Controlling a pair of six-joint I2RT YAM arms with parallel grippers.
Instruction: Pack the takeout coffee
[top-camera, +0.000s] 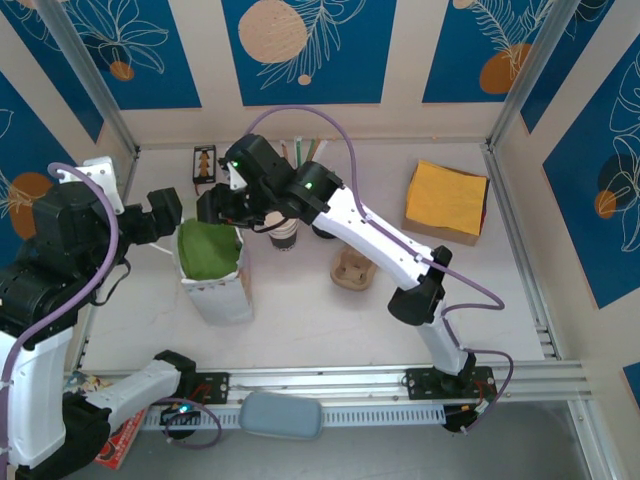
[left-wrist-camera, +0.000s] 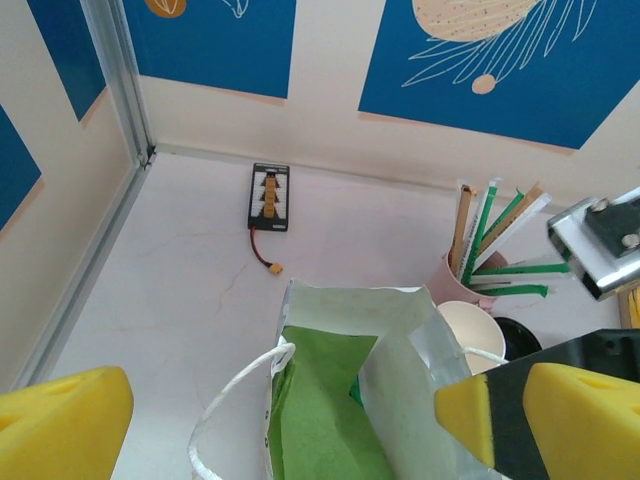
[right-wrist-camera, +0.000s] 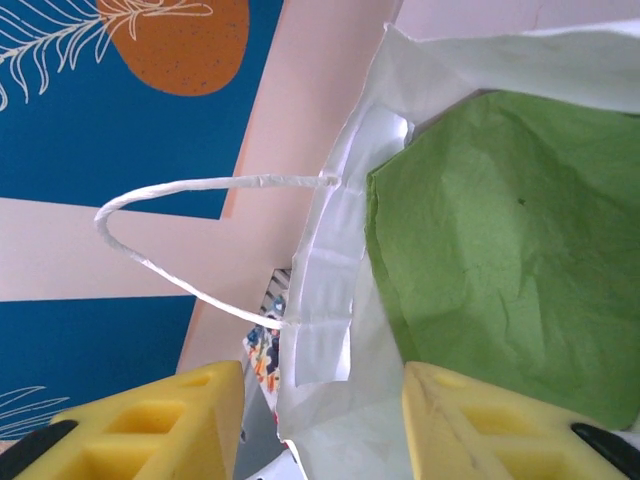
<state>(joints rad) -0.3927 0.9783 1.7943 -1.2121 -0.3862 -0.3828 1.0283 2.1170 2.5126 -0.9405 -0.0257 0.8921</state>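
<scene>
A stack of yellow napkins lies far right, a cardboard cup carrier mid-table, and a black connector board near the back wall.

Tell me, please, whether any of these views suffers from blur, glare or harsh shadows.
Top external: even light, sharp, only soft shadows on the table. Left wrist: crisp from the paper bag to the back wall. Right wrist: the bag's white rim is bright, nearly washed out; no motion blur.
</scene>
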